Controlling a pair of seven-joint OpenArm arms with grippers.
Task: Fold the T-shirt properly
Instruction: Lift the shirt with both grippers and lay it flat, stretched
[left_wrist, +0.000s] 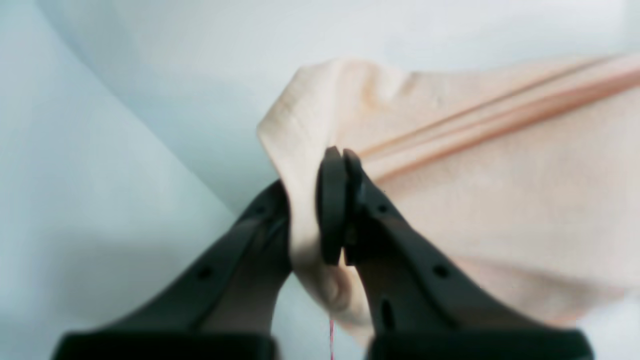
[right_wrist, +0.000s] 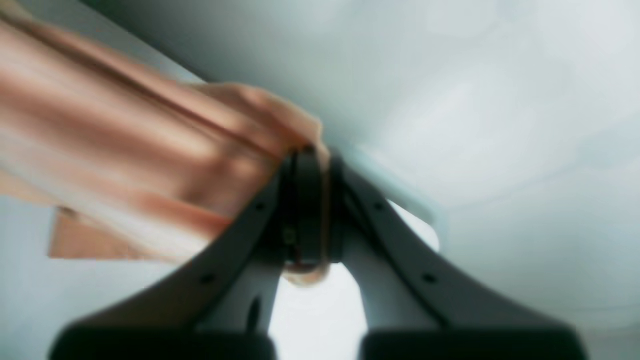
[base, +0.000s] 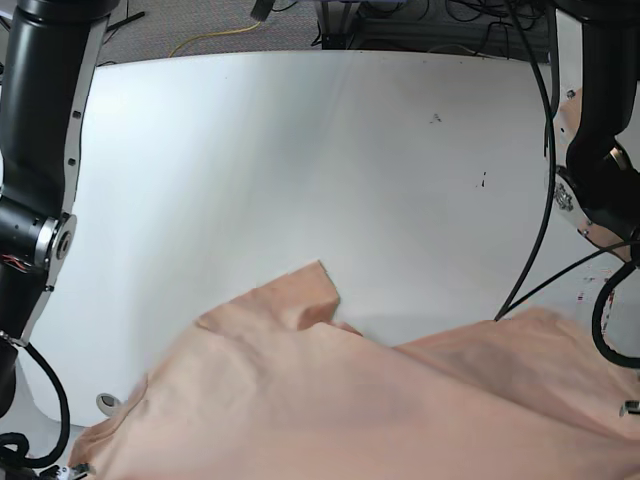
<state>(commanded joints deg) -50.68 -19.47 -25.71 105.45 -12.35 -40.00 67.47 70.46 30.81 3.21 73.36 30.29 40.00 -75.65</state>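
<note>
The peach-pink T-shirt (base: 360, 400) spreads over the near part of the white table (base: 300, 150) in the base view, with a flap (base: 312, 290) pointing toward the back. In the left wrist view my left gripper (left_wrist: 341, 152) is shut on a bunched edge of the T-shirt (left_wrist: 500, 175), which stretches off to the right in taut folds. In the right wrist view my right gripper (right_wrist: 311, 152) is shut on another bunched edge of the T-shirt (right_wrist: 125, 150), which stretches to the left. Both grippers show only in part at the base view's edges.
My two arms stand at the base view's sides, the right arm (base: 40, 150) at left and the left arm (base: 600, 150) at right. A black cable (base: 545, 150) hangs beside the left arm. More cables lie behind the table's far edge.
</note>
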